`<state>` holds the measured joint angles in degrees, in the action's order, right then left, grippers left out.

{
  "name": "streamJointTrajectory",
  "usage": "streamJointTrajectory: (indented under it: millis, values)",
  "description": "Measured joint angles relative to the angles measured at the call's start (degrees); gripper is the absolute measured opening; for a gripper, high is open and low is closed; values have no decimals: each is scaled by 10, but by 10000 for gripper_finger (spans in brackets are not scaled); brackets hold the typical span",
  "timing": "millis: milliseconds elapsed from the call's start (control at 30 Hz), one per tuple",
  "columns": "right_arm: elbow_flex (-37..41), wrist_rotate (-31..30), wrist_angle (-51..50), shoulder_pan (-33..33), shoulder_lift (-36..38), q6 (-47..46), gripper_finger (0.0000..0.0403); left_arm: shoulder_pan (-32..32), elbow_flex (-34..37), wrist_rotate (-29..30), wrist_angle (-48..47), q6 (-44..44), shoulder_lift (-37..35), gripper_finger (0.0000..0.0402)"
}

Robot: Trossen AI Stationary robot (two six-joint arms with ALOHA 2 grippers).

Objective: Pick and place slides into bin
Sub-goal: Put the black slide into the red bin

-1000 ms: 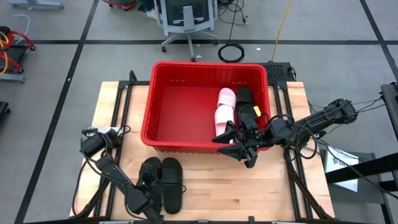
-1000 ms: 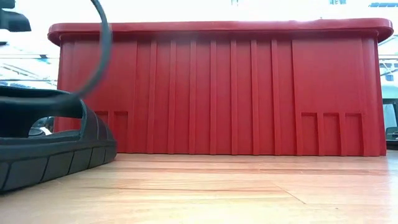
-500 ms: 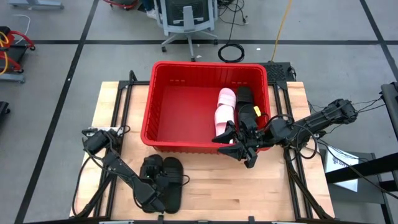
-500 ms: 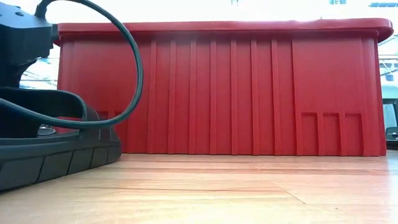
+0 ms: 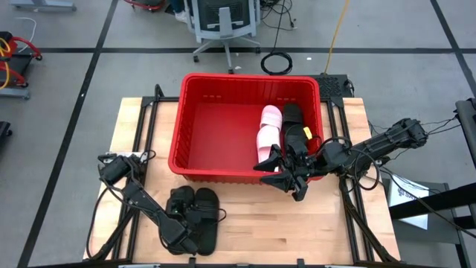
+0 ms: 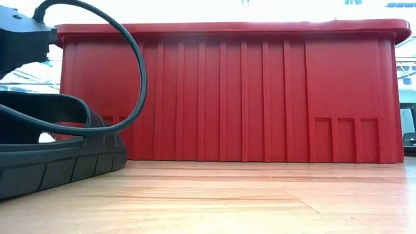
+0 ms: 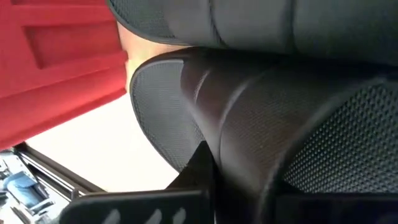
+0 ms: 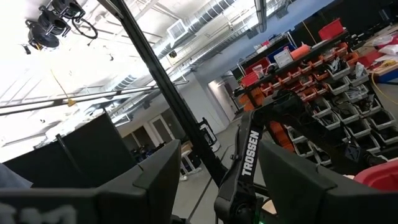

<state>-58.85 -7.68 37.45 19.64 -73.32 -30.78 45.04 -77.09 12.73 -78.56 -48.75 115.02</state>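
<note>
High view: left end effector (image 5: 195,217) has just clenched on a black slide (image 5: 206,227) on the bench (image 5: 253,223); lift toward bin (image 5: 178,152) seems next. Right end effector (image 5: 286,179) stays released.

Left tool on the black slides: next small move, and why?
Probably a short straight lift. The left tool is shut down on the black slides on the table in front of the bin, and they must clear its rim. Whether it grips one or both is unclear.
</note>
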Motion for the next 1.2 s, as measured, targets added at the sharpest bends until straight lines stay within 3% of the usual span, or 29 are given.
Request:
streamJointTrajectory:
  millis: [233, 467, 633, 900, 1200]
  values:
    - [0, 0, 0, 0, 0, 0, 206, 24, -41, -35, -29, -12, 0, 5]
    - [0, 0, 0, 0, 0, 1, 206, 51, -131, -31, -113, -34, -8, 5]
    - [0, -2, 0, 0, 0, 13, 206, 61, -178, -18, -111, -63, -50, 11]
    - [0, -45, -2, 0, 0, 38, 206, 55, -249, 55, -100, -67, -135, 8]
    - [0, -45, -4, 0, 0, 30, 205, 38, -311, 201, 62, 34, -228, 9]
